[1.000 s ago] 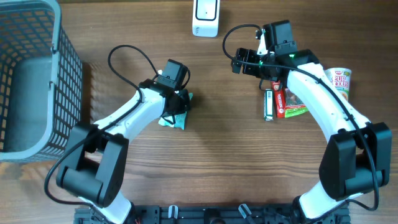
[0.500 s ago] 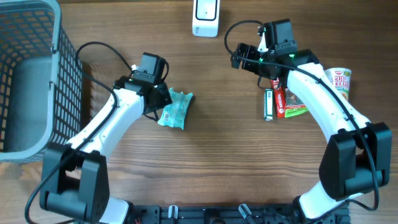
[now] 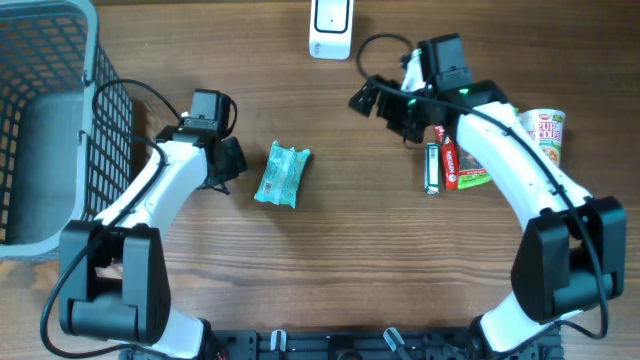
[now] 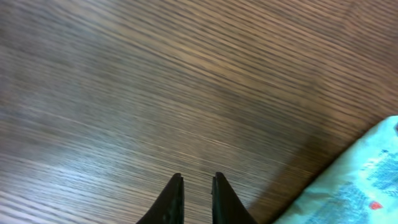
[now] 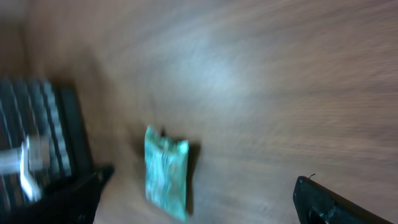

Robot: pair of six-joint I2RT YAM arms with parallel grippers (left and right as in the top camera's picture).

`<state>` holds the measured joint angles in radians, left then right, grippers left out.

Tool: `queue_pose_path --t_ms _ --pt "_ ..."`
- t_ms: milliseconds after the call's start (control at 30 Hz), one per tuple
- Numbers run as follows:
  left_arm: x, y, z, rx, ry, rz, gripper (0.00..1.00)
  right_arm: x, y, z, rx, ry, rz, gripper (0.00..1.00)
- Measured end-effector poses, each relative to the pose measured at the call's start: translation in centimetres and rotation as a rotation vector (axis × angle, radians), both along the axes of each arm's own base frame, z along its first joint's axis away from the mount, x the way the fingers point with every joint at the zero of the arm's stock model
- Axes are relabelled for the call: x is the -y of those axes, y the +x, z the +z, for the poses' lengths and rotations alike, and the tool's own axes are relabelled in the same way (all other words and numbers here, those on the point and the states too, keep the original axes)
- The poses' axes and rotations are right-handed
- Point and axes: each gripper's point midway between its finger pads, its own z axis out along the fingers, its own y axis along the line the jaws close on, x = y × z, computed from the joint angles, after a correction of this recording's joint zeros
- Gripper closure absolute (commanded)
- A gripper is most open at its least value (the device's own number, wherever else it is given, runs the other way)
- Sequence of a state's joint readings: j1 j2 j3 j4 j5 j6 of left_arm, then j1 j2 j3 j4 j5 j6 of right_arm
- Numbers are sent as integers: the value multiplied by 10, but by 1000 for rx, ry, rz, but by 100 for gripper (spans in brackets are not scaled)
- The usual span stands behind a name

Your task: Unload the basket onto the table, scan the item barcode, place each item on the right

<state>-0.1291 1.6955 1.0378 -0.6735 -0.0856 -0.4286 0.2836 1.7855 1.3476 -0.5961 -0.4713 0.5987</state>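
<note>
Teal snack packet (image 3: 283,174) lies flat on the desk (image 3: 330,260), centre-left, long axis running near-far and tilted slightly. Nothing is touching it.

Handling, my read:
- Light, soft crinkly film; it'll flex and may slide on the wood.
- Glossy, so a flat top-down pinch could slip. Better to pinch across the narrow width or take a crimped end seal.
- Contents possibly crushable, so go easy on squeeze.
- Can't tell which face carries the barcode.

End effectors:
- Left end effector (image 4: 196,178) sits just left of the packet, apart from it. Fingers nearly closed with a thin gap, holding nothing.
- Right end effector (image 3: 383,110) is well right and farther back, spread wide and empty.

Room:
- Open wood all around the packet and in the near half.
- White scanner (image 3: 331,28) is at the far edge, with a clear lane from packet to it.
- Basket (image 3: 100,60) blocks the far left.
- Cup noodles (image 3: 545,130) and small packs (image 3: 445,165) cluster at the right.
</note>
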Motion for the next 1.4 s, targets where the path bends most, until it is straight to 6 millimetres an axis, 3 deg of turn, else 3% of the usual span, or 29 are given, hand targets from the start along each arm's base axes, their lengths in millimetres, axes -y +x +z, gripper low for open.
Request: queue_pose_path --t_ms 100,167,367,567,600,633,767,1000,1200,1400 --pt "-7 -2 -1 -10 5 4 96 -17 -10 -3 19 -36 64 0" --pt "-11 -8 -2 -36 10 3 96 -23 -16 -7 28 -84 87 0" --pt "-13 -25 2 -92 21 -4 96 -14 -17 -17 46 -212 69 0" --pt "-11 -35 49 5 2 19 96 -6 -15 -22 54 -256 53 0" --pt "-12 -40 72 65 -5 30 96 -5 -16 -24 52 -263 51 0" --pt "-15 -45 80 77 -5 46 96 -4 -16 -25 50 -268 49 0" --pt "-46 -73 118 154 38 181 96 0 -15 -26 55 -288 38 0" --pt "-109 -110 161 306 110 453 96 1 -14 -27 58 -296 37 0" --pt "-138 -124 177 385 115 602 96 1 -15 -27 58 -296 37 0" --pt "-149 -114 171 372 111 621 96 2 -14 -27 60 -301 34 0"
